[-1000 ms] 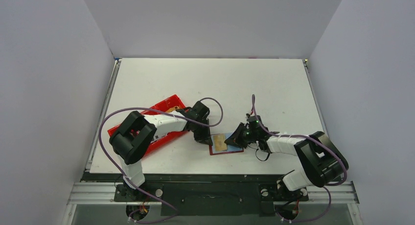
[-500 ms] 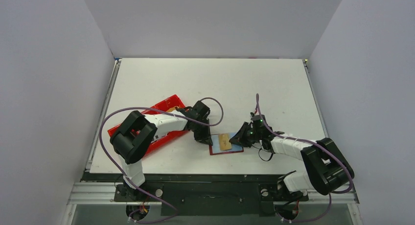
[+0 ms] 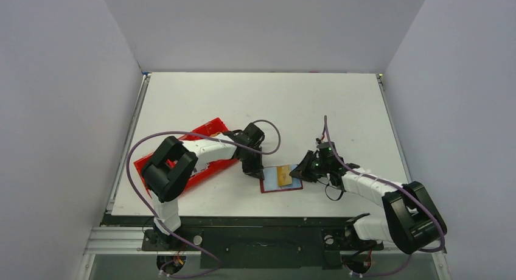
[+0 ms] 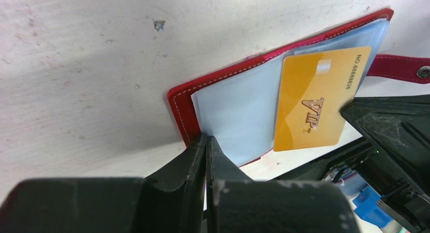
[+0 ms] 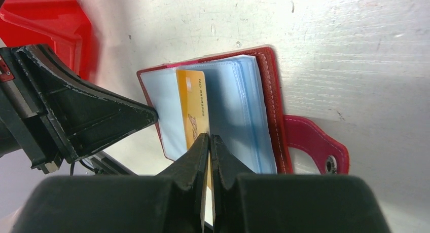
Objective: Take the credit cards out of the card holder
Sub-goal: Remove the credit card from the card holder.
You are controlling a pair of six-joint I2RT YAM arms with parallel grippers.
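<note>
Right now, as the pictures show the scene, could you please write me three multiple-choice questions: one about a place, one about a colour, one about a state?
1. Seen from the top camera, on which side of the card holder does the red tray lie?
A) left
B) right
C) directly in front of it

2. What colour is the card sticking out of the card holder?
A) silver
B) gold
C) blue

3. How is the right claw?
A) open, holding nothing
B) shut on the strap
C) shut on the card

Answers:
1 A: the red tray sits left of the card holder.
2 B: the card is gold with VIP lettering.
3 C: its fingers pinch the card's edge.
</note>
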